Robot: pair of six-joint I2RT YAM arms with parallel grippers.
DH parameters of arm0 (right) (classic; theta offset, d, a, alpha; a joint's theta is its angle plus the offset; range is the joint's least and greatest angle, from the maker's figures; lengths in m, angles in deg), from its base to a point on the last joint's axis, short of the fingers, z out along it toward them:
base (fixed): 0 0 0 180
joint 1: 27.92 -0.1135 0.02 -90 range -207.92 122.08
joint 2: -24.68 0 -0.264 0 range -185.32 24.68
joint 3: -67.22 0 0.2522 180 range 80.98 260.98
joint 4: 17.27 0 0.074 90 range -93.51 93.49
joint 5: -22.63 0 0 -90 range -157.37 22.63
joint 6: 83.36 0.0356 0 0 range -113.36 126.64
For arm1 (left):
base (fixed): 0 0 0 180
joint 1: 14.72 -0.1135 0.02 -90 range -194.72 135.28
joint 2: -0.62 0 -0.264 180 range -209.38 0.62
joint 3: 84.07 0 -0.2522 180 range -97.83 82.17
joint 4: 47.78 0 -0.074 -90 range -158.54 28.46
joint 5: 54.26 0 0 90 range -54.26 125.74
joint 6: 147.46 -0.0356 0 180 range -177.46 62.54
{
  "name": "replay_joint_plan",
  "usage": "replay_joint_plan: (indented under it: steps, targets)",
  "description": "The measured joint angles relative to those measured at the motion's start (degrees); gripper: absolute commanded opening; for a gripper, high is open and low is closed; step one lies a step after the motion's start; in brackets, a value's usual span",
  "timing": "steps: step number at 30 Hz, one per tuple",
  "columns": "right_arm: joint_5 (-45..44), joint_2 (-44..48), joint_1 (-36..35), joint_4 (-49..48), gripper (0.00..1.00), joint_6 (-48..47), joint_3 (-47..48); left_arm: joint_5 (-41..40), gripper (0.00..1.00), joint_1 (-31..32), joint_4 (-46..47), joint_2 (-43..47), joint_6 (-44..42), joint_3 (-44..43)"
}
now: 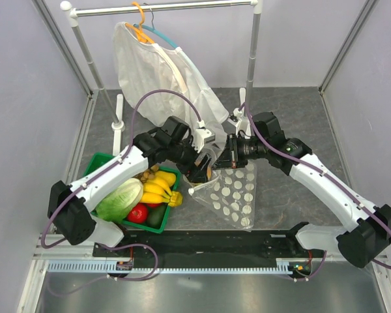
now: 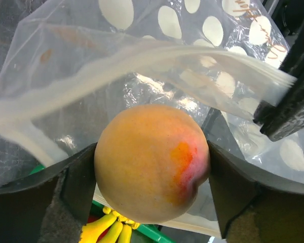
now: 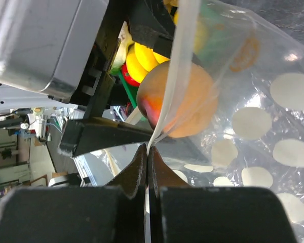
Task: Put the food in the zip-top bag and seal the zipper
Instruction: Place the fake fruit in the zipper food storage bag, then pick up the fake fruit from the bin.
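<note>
Left wrist: left end effector (image 2: 152,174) clamps peach (image 2: 147,157); right end effector (image 3: 147,154) pinches bag (image 2: 61,55).

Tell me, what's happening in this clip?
The left gripper holds the peach between its fingers at the mouth of the dotted zip-top bag, not yet released. The right gripper is pinched shut on the bag's zipper edge, holding the opening up. The green basket nearby holds a lettuce and bananas.

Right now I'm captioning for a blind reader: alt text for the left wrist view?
The left claw grips an orange-red peach at the mouth of the dotted zip-top bag; the white zipper strip, pinched by the right claw, arcs above.
</note>
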Motion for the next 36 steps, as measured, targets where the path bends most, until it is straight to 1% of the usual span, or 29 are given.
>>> replay_joint_plan:
  steps: [1, 6, 10, 12, 14, 17, 18, 21, 23, 24, 28, 31, 36]
  targets:
    - [0.3, 0.0, 0.0, -0.2, 0.00, 0.2, 0.0, 0.0, 1.00, 0.0, -0.7, -0.1, -0.2, -0.4]
    - [0.8, 0.1, 0.0, -0.4, 0.00, 0.3, -0.3, 2.5, 1.00, -0.6, -2.7, 2.0, -1.3, -3.0]
    - [1.0, 0.4, 0.0, -0.3, 0.00, 0.3, -0.9, 5.6, 1.00, -2.3, -4.2, 7.5, -1.6, -4.0]
    - [1.0, 0.4, 0.0, -0.4, 0.00, 0.3, -0.9, 7.8, 1.00, -4.5, -4.7, 10.4, -1.5, -4.3]
    - [1.0, 0.4, 0.1, -0.4, 0.00, 0.3, -0.9, 10.0, 1.00, -8.1, -5.2, 12.8, -1.5, -4.3]
    - [1.0, 0.5, 0.3, -0.4, 0.00, 0.3, -0.9, 13.0, 0.99, -16.1, -6.5, 15.3, -1.7, -4.2]
    - [1.1, 0.6, 0.5, -0.4, 0.00, 0.4, -0.9, 14.1, 0.98, -20.5, -7.7, 16.0, -2.3, -4.2]
    - [1.0, 1.1, 0.7, -0.4, 0.00, 0.3, -0.9, 14.7, 0.98, -29.1, -12.4, 16.4, -5.8, -4.5]
    - [0.9, 1.7, 0.8, -0.3, 0.00, 0.2, -0.9, 13.6, 0.99, -33.7, -16.7, 16.3, -9.1, -4.7]
    - [0.7, 1.9, 0.8, -0.2, 0.00, 0.0, -0.9, 12.7, 1.00, -35.0, -18.4, 16.2, -10.6, -4.7]
    - [0.2, 2.4, 0.8, 0.1, 0.00, -0.8, -0.9, 6.6, 1.00, -36.9, -23.8, 15.7, -17.0, -4.7]
    - [-0.3, 2.4, 0.8, 0.1, 0.00, -1.2, -1.2, 2.7, 1.00, -37.4, -25.9, 14.3, -21.2, -4.7]
    - [-0.8, 2.5, 0.8, 0.1, 0.00, -1.9, -1.6, 0.0, 0.98, -40.1, -29.8, 10.6, -26.6, -6.3]
